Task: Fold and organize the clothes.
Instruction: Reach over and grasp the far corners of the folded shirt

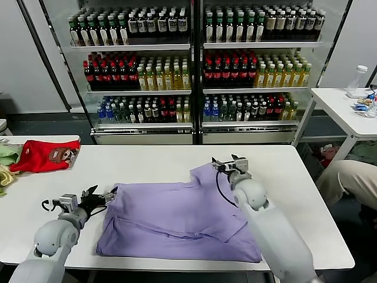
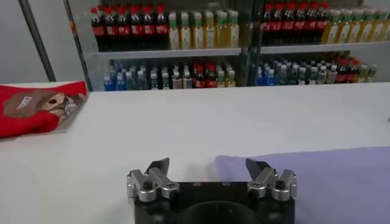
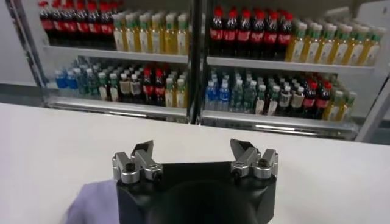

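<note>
While the lavender T-shirt [image 1: 177, 221] lies partly folded on the near middle of the white table [image 1: 147, 159], we see our left end effector [image 1: 101, 194] open at its left edge; our right end effector [image 1: 231, 164] open over its far right corner | red shirt [image 1: 44, 155] far left, well apart

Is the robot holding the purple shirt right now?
No. Both the left gripper and right gripper are open and empty; the shirt lies loose on the table.
</note>
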